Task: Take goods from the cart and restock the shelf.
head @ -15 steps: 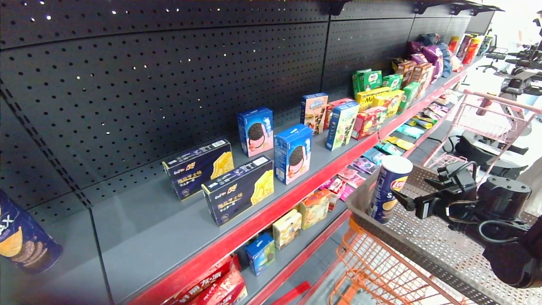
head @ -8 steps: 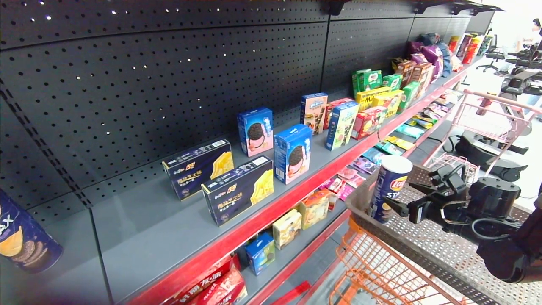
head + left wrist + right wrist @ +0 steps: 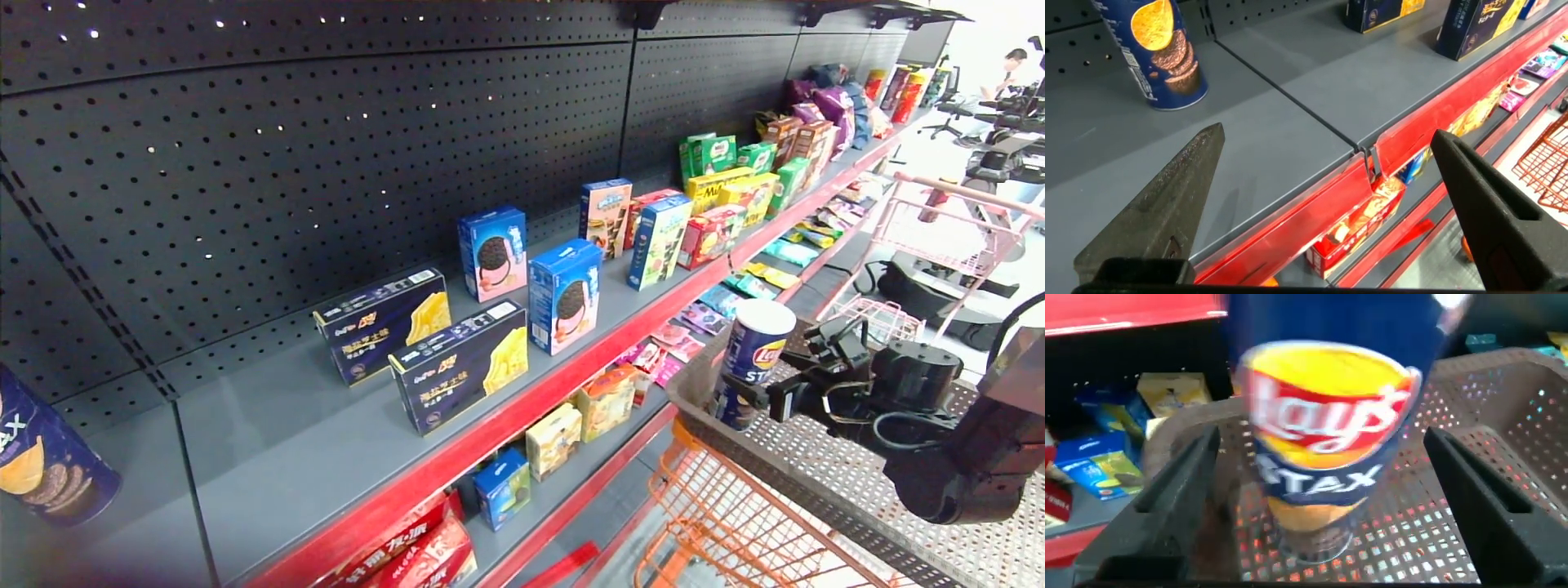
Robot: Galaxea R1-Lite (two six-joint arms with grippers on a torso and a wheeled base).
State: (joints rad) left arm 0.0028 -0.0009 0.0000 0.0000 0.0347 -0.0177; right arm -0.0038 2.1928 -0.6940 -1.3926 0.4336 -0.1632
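- The chip can (image 3: 749,363) stands upright in the cart's brown basket (image 3: 694,412), in the corner nearest the shelf (image 3: 310,433).
- The right tool (image 3: 1321,457) has its fingers wide apart, one on each side of the can, likely ready to squeeze it.
- The left tool (image 3: 1327,139) is spread apart too and holds nothing. It hangs over a bare bit of shelf near a blue tube (image 3: 1159,49), maybe this can's spot.

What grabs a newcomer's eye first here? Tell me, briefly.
The blue chip can standing upright in the cart's perforated basket, with the right gripper open on either side of it. Next, the red front edge of the grey shelf and the blue cookie boxes standing on it.
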